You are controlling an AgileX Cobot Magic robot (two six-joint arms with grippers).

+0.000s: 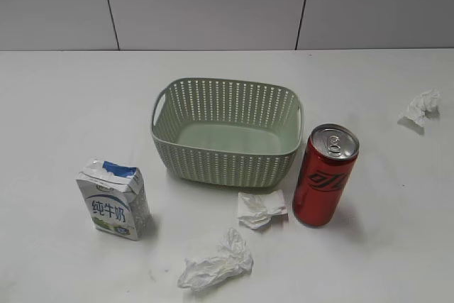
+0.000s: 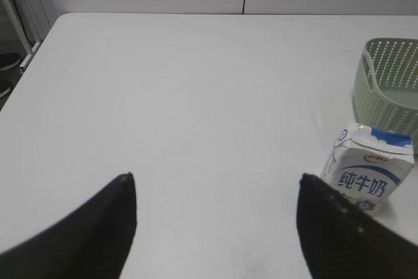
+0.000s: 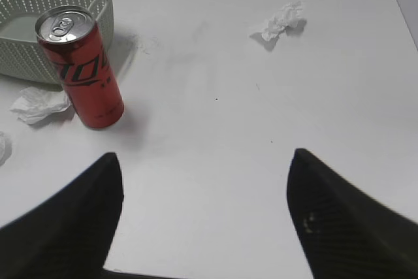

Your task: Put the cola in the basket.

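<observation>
a white-and-blue milk carton stands upright on the white table. well right of the carton lie two crumpled tissues; a third crumpled tissue lies far right of it, toward the back.

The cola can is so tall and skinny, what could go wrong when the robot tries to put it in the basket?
It could tip. The cola stands upright and slim, so a nudge from the open right gripper might knock it over.

A crumpled tissue lies right beside its base, and could get pinched along with it.

The can stands taller than the basket wall, so it must be lifted well clear or it may bump the rim.
</observation>
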